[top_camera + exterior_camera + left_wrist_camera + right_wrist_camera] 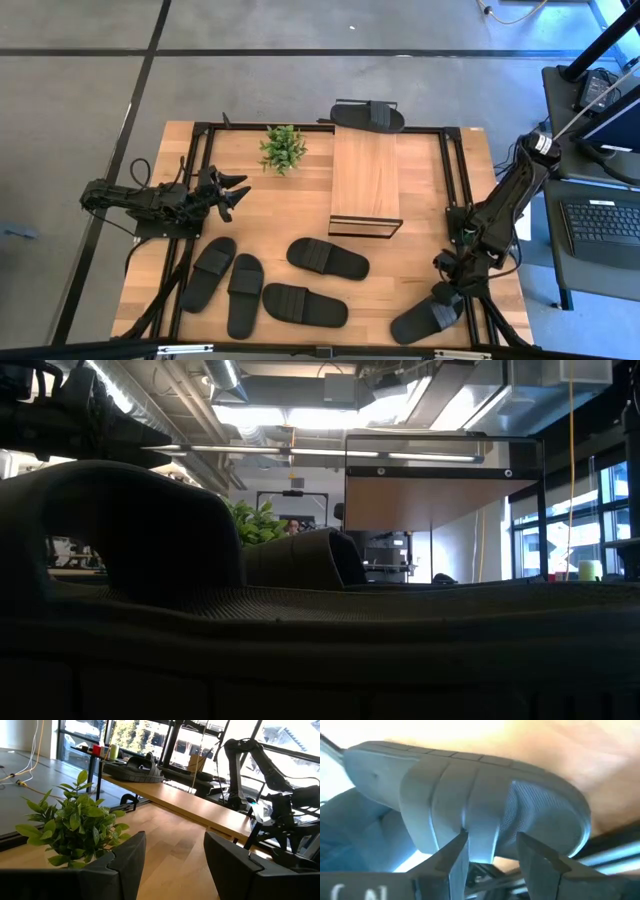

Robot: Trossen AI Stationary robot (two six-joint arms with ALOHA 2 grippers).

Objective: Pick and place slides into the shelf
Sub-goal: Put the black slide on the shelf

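My right gripper (447, 297) reaches down at the near right corner over a black slide (425, 322) that lies on the table. In the right wrist view its open fingers (492, 840) stand around the side of the slide's ribbed strap (470, 785). Several more slides lie on the table's near left half (270, 285). One slide (368, 117) rests on the far end of the wood-topped shelf (365, 180). My left gripper (238, 190) is open and empty at the left, level above the table (175, 845). My right gripper comes at the slide from above, slanting, its two fingers on either side of the strap's side part (480, 827) near the sole's edge. I cannot tell whether the fingers touch it. The slide lies sole down on the table.
A small green plant (283, 148) stands at the far side between my left gripper and the shelf. A black metal frame (455, 170) runs around the table top. In the low view a slide (150, 530) close to the camera blocks most of the table.
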